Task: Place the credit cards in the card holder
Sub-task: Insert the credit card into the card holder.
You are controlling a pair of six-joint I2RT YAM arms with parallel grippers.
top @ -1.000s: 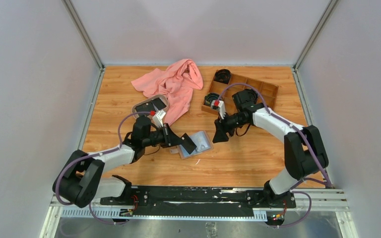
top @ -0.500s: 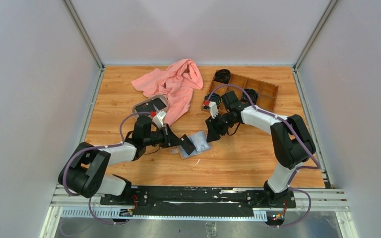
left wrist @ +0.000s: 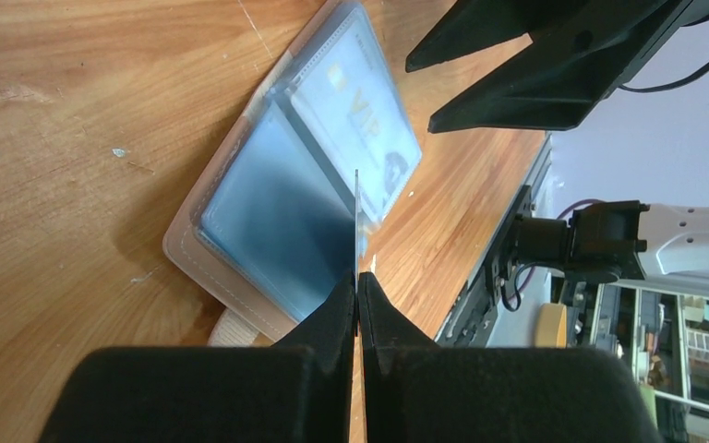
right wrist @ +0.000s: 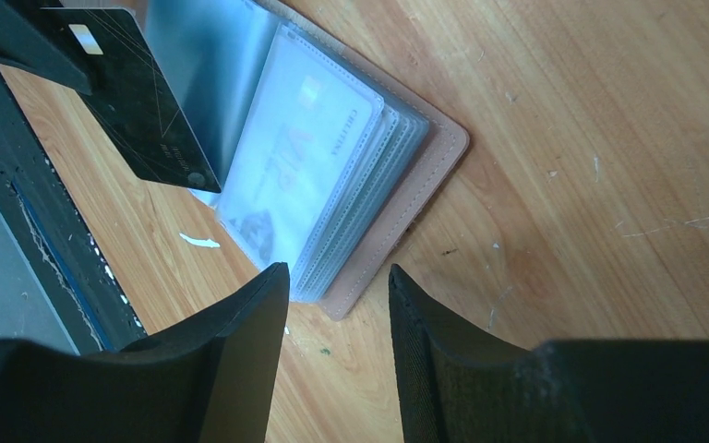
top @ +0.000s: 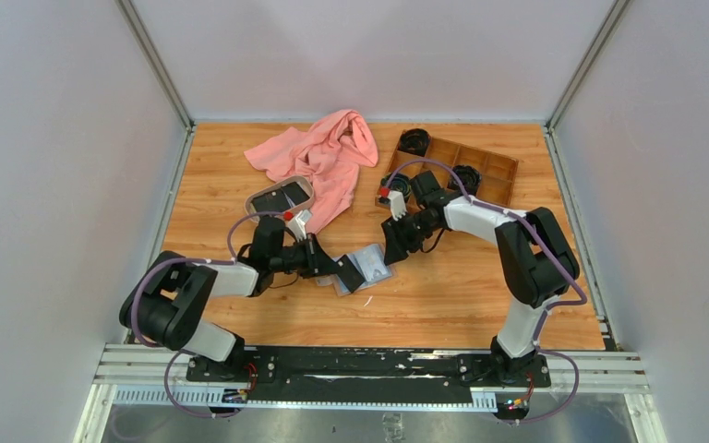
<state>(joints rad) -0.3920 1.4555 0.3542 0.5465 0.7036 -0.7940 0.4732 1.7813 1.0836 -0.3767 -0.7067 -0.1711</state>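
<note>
Top external: noted card holder [top: 366,269] lying open near the table's [top: 443,295] middle, slightly toward the near edge. Saw left gripper [left wrist: 357,277] pinching a dark credit card [right wrist: 138,101] edge-up over the holder's grey-blue lining. Found right gripper [right wrist: 337,273] spread apart, gripping nothing, hovering just above the clear sleeves [right wrist: 314,157] on the holder's other side.

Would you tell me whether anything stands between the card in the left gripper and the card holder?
Nothing visible does: the card hangs just over the open card holder; the right gripper sits beside its edge.
</note>
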